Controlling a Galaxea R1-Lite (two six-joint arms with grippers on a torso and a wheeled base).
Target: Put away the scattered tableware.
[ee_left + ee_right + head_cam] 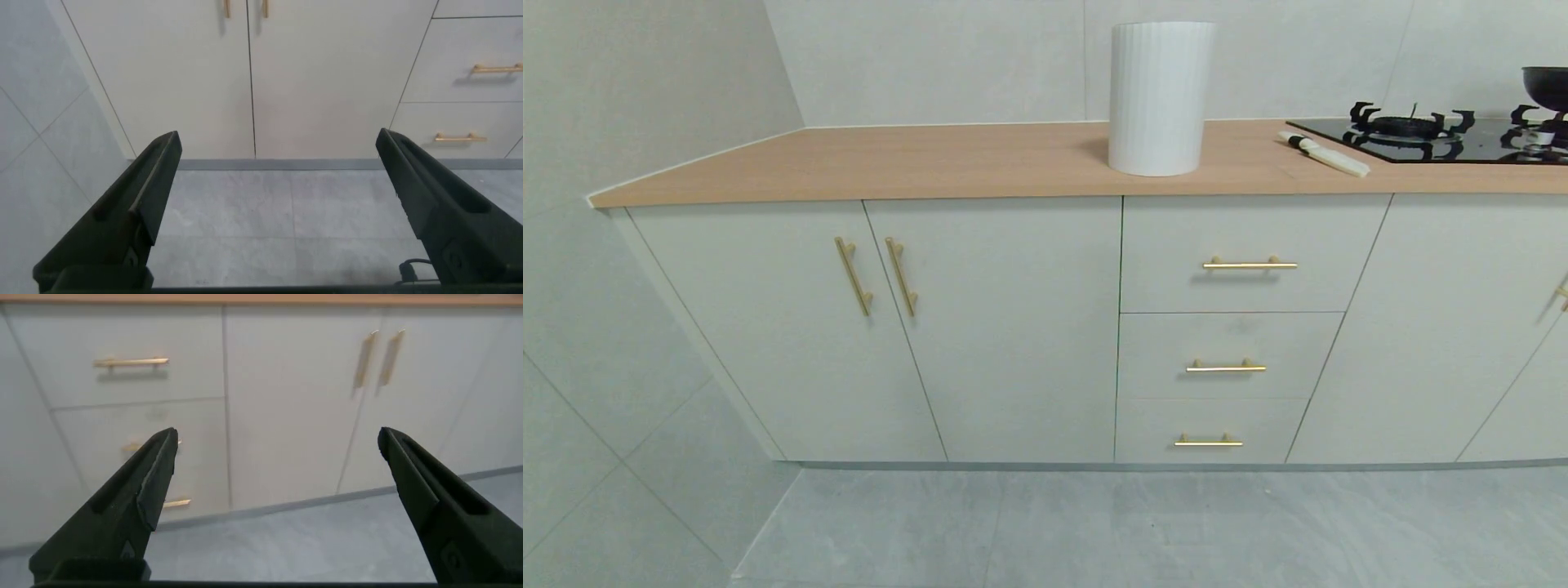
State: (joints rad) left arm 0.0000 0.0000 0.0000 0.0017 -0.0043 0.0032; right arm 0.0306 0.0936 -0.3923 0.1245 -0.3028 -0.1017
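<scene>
A white-handled utensil with a dark band (pixel 1323 153) lies on the wooden countertop (pixel 931 159), just left of the black gas hob (pixel 1445 135). A tall white ribbed cylinder container (pixel 1159 96) stands on the counter above the stack of three drawers (pixel 1233 327). My left gripper (pixel 278 147) hangs open low above the grey floor, facing the cabinet doors. My right gripper (pixel 278 445) is open too, with nothing between its fingers, pointing at the drawers and cabinet doors.
Gold bar handles mark the double doors (pixel 878 276) at the left and each drawer (pixel 1250 264). A dark pan (pixel 1547 86) sits on the hob at the far right. The counter ends at a tiled wall (pixel 629 98) on the left. Grey tiled floor (pixel 1094 531) lies in front.
</scene>
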